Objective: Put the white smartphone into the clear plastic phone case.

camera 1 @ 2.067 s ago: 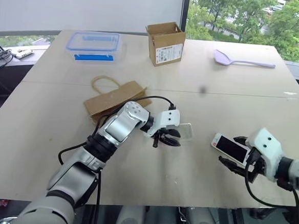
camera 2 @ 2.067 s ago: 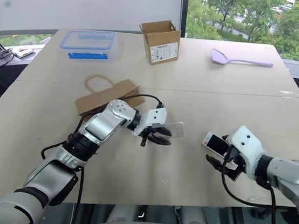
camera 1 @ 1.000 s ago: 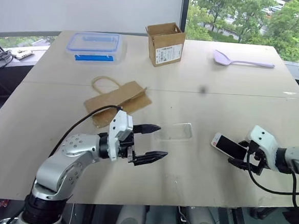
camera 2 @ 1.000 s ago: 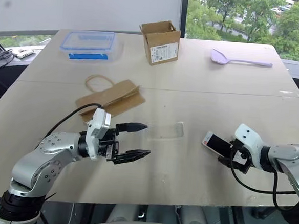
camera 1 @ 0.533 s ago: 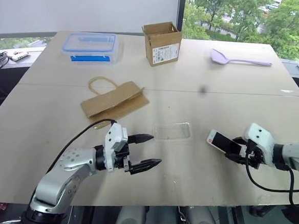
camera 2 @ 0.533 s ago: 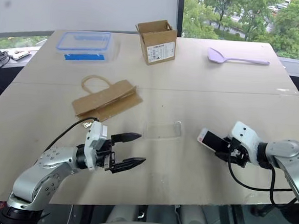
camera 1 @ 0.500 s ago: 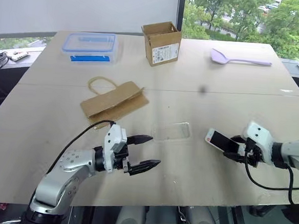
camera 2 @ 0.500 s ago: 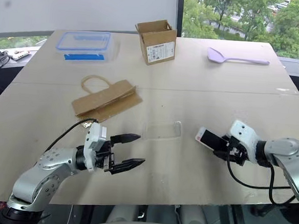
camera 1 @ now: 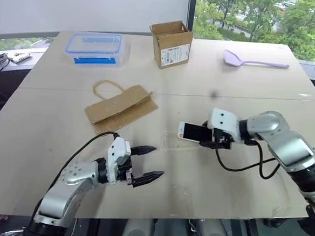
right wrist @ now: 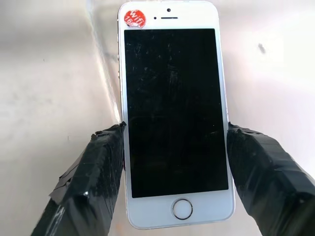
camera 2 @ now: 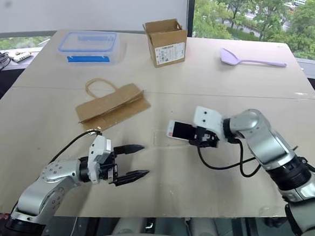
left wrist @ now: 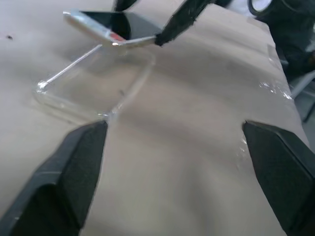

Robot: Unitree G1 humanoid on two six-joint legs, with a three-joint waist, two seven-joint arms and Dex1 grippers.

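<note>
The white smartphone [camera 1: 193, 132], black screen up with a red sticker at one end, is held by its long sides in my right gripper [camera 1: 213, 140], which is shut on it. It hangs tilted just above one end of the clear plastic phone case [camera 1: 171, 141], which lies flat on the table. In the left wrist view the phone [left wrist: 114, 29] hovers over the case [left wrist: 93, 81]. The right wrist view has the phone [right wrist: 173, 113] between two black fingers [right wrist: 98, 167]. My left gripper [camera 1: 157, 162] stands open and empty, low over the table on the near left of the case.
A brown paper bag [camera 1: 120, 107] lies left of and behind the case. Further back stand a blue-lidded clear box [camera 1: 96, 46] and an open cardboard box [camera 1: 172, 37]. A lilac spoon [camera 1: 253, 61] lies at the far right. The table's front edge [camera 1: 194, 216] is near my left gripper.
My right gripper has swung left with the phone, from the right side of the table to over the case, and rolled. The left gripper has risen a little and opened.
</note>
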